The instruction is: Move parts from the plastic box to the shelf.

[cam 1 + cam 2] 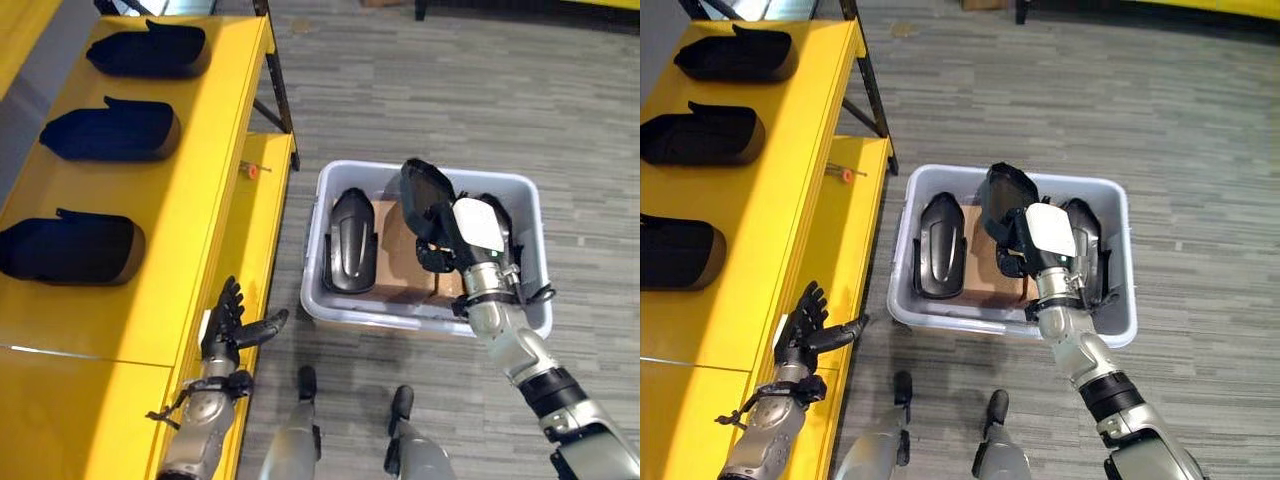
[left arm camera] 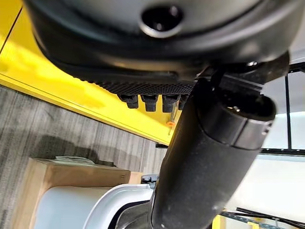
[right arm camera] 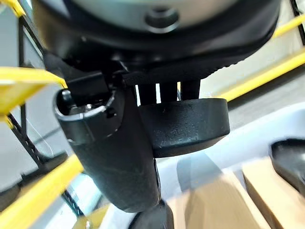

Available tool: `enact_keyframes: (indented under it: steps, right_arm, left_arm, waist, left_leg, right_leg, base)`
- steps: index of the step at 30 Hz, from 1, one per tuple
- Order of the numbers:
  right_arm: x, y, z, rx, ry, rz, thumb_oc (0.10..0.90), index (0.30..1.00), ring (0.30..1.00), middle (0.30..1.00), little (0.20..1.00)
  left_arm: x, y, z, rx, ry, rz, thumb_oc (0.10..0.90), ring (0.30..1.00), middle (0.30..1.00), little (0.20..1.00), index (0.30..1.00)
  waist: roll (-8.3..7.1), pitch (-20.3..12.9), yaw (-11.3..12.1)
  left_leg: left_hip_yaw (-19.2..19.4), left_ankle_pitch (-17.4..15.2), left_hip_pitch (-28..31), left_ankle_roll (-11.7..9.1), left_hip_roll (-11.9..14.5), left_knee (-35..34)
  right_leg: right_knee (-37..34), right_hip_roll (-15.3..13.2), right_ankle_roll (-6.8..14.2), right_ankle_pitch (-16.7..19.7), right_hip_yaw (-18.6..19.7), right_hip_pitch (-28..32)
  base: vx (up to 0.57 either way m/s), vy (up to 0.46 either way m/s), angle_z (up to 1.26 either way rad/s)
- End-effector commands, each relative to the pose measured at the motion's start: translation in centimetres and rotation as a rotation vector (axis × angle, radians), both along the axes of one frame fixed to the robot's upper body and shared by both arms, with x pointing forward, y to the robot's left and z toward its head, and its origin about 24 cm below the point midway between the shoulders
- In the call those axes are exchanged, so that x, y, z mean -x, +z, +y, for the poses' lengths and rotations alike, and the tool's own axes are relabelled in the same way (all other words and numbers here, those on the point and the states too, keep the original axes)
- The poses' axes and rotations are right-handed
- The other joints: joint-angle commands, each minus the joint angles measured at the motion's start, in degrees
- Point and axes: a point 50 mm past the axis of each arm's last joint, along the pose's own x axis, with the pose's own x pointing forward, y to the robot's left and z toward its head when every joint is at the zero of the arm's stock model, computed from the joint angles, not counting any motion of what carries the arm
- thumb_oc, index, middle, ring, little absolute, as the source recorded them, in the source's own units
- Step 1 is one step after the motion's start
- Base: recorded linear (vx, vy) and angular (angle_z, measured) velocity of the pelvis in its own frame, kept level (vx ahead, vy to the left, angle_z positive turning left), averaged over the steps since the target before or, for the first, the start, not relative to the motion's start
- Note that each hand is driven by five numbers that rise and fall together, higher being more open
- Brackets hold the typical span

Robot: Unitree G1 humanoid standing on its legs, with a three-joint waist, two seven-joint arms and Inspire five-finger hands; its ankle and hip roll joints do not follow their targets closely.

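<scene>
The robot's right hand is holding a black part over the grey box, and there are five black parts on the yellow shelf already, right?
Not quite: the left eye view shows three black plastic parts on the yellow shelf, not five. The right hand does hold a black part over the grey plastic box.

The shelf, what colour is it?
Bright yellow; the shelf shows best in the left eye view.
</scene>
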Motion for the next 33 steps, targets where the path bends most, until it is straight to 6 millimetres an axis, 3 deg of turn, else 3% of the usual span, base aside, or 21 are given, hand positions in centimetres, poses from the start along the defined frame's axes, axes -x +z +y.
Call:
enact_keyframes:
  steps: [1,12,14,16,17,19,20,21,22,23,24,26,27,28,29,31,33]
  right_arm:
    - [0.7,5.0,0.6,0.002,0.102,-0.24,0.4,0.3,0.3,0.3,0.3]
    - [3.4,6.9,1.0,0.032,0.207,-0.332,0.4,0.3,0.3,0.3,0.3]
    - [3.9,7.8,1.6,0.034,0.255,-0.371,0.4,0.3,0.3,0.3,0.3]
    - [4.0,8.1,1.7,0.036,0.263,-0.384,0.4,0.3,0.3,0.3,0.3]
    - [4.2,8.9,1.8,0.043,0.273,-0.425,0.4,0.3,0.3,0.3,0.3]
    - [4.4,9.2,1.6,0.053,0.268,-0.44,0.4,0.3,0.3,0.3,0.3]
    - [4.7,9.7,1.0,0.082,0.248,-0.47,0.4,0.3,0.3,0.3,0.3]
    - [4.7,9.7,1.0,0.083,0.247,-0.47,0.4,0.3,0.3,0.3,0.3]
    - [5.0,9.7,0.4,0.11,0.217,-0.481,0.4,0.3,0.3,0.3,0.3]
    - [5.2,9.9,0.2,0.113,0.206,-0.498,0.4,0.3,0.3,0.3,0.3]
    - [5.7,10.0,-0.4,0.13,0.182,-0.511,0.4,0.3,0.3,0.3,0.3]
    - [6.5,10.3,-1.1,0.15,0.159,-0.539,0.4,0.3,0.3,0.3,0.3]
    - [6.6,10.1,-1.5,0.159,0.143,-0.527,0.4,0.3,0.3,0.3,0.3]
    - [7.0,10.3,-1.6,0.17,0.143,-0.539,0.4,0.3,0.3,0.3,0.3]
    - [7.4,10.7,-2.1,0.202,0.124,-0.554,0.4,0.3,0.3,0.3,0.3]
    - [7.6,10.9,-2.4,0.215,0.116,-0.557,0.4,0.3,0.3,0.3,0.3]
    - [7.8,11.3,-2.5,0.238,0.121,-0.568,0.4,0.3,0.3,0.3,0.3]
  left_arm:
    - [-0.1,1.9,0.9,-0.032,-0.004,-0.112,0.9,1.0,1.0,1.0,1.0]
    - [1.5,0.8,1.3,-0.009,0.012,-0.059,0.9,1.0,1.0,1.0,1.0]
    - [2.1,0.7,1.5,0.013,0.036,-0.063,0.9,1.0,1.0,1.0,1.0]
    - [2.2,0.8,1.5,0.017,0.042,-0.066,0.9,1.0,1.0,1.0,1.0]
    - [2.2,0.8,1.4,0.025,0.042,-0.07,0.9,1.0,1.0,1.0,1.0]
    - [2.0,0.9,1.3,0.029,0.033,-0.073,0.9,1.0,1.0,1.0,1.0]
    - [1.5,1.3,1.1,0.033,0.022,-0.092,0.9,1.0,1.0,1.0,1.0]
    - [1.5,1.3,1.1,0.033,0.022,-0.092,0.9,1.0,1.0,1.0,1.0]
    - [1.2,2.0,0.9,0.035,0.013,-0.127,0.9,1.0,1.0,1.0,1.0]
    - [0.9,2.2,0.7,0.038,0.006,-0.137,0.9,1.0,1.0,1.0,1.0]
    - [0.4,2.5,0.3,0.04,-0.019,-0.15,0.9,1.0,1.0,1.0,1.0]
    - [0.0,2.9,0.0,0.036,-0.037,-0.168,0.9,1.0,1.0,1.0,1.0]
    - [-0.1,2.9,-0.2,0.038,-0.048,-0.168,0.9,1.0,1.0,1.0,1.0]
    - [-0.1,2.8,-0.5,0.036,-0.063,-0.163,0.9,1.0,1.0,1.0,1.0]
    - [-0.2,2.8,-0.5,0.033,-0.066,-0.165,0.9,1.0,1.0,1.0,1.0]
    - [-0.2,2.8,-0.7,0.033,-0.077,-0.162,0.9,1.0,1.0,1.0,1.0]
    - [-0.2,2.9,-0.7,0.019,-0.093,-0.167,0.9,1.0,1.0,1.0,1.0]
  waist:
    - [-1.96,-8.49,0.47]
    - [-2.22,-11.81,0.16]
    - [-2.17,-11.44,0.52]
    - [-2.23,-11.21,0.76]
    - [-2.15,-9.19,1.46]
    - [-2.15,-8.52,1.0]
    - [-2.35,-6.98,-0.21]
    - [-2.29,-7.09,-0.26]
    - [-2.35,-7.84,-1.69]
    - [-2.45,-8.37,-2.79]
    - [-1.6,-9.54,-4.56]
    - [-0.43,-10.55,-6.19]
    - [0.53,-11.07,-6.55]
    - [1.17,-11.33,-7.28]
    - [1.39,-11.79,-8.05]
    - [1.54,-12.29,-8.26]
    - [1.7,-12.42,-7.33]
  left_leg:
    - [2.23,-5.83,4.42,-0.41,1.45,1.24]
    - [1.3,-3.9,6.25,-1.96,4.68,0.87]
    - [0.27,-3.03,5.39,-3.11,6.65,2.25]
    - [-0.14,-2.86,4.74,-3.29,6.93,3.1]
    - [-0.64,-1.85,1.26,-4.03,7.02,7.52]
    - [0.65,-1.64,-1.43,-3.85,6.69,10.35]
    - [7.17,-3.36,-4.58,-2.66,6.14,17.09]
    - [7.06,-3.54,-4.89,-2.64,6.2,17.43]
    - [12.09,-9.8,-2.5,-2.34,7.6,26.38]
    - [16.31,-10.1,-0.43,-2.29,9.59,28.71]
    - [21.4,-10.52,4.07,-3.5,13.89,30.74]
    - [23.83,-8.95,8.26,-5.31,16.07,30.76]
    - [22.64,-10.08,9.49,-5.37,14.14,26.63]
    - [22.81,-13.51,10.23,-4.33,11.67,21.99]
    - [23.16,-14.67,10.71,-3.38,10.39,18.33]
    - [22.97,-14.91,11.16,-3.02,9.59,16.21]
    - [20.04,-16.28,11.67,-1.74,6.14,13.07]
  right_leg:
    - [2.66,-1.72,2.14,-3.6,-0.63,2.87]
    - [4.86,1.46,0.2,-7.33,-1.31,5.0]
    - [6.03,3.51,-1.22,-9.02,-1.9,4.81]
    - [6.18,3.85,-1.59,-9.22,-2.14,4.77]
    - [6.77,3.87,-2.3,-9.59,-3.46,4.45]
    - [7.06,3.48,-2.7,-9.74,-4.95,4.02]
    - [8.41,2.45,-3.26,-9.76,-7.61,2.63]
    - [8.51,2.48,-3.26,-9.81,-7.67,2.48]
    - [9.65,1.9,-4.14,-10.45,-10.08,1.11]
    - [10.03,1.63,-4.64,-10.35,-12.11,0.82]
    - [10.7,1.85,-5.62,-11.81,-15.85,0.97]
    - [12.17,1.47,-6.47,-12.79,-19.75,0.18]
    - [12.98,1.01,-6.17,-12.91,-20.95,-0.21]
    - [14.23,-0.09,-5.45,-12.5,-21.85,-0.66]
    - [14.87,-1.91,-4.52,-11.31,-22.76,-0.95]
    - [15.96,-3.14,-4.11,-10.8,-23.75,-1.07]
    - [16.7,-5.43,-2.81,-9.25,-23.68,-1.14]
  base:
    - [0.06,-0.019,-0.15]
    - [0.0,-0.076,-0.02]
    - [-0.07,-0.233,0.11]
    - [-0.1,-0.121,0.15]
    - [-0.2,-0.134,0.07]
    - [-0.25,-0.128,0.62]
    - [-0.21,-0.09,1.18]
    - [-0.26,-0.193,1.81]
    - [-0.12,-0.129,1.06]
    - [-0.14,-0.16,1.26]
    - [-0.08,-0.043,0.89]
    - [-0.05,0.037,1.65]
    - [-0.05,0.123,1.55]
    - [-0.03,0.213,1.56]
    - [-0.02,0.21,1.45]
    - [0.0,0.138,1.56]
    - [0.02,0.188,0.76]
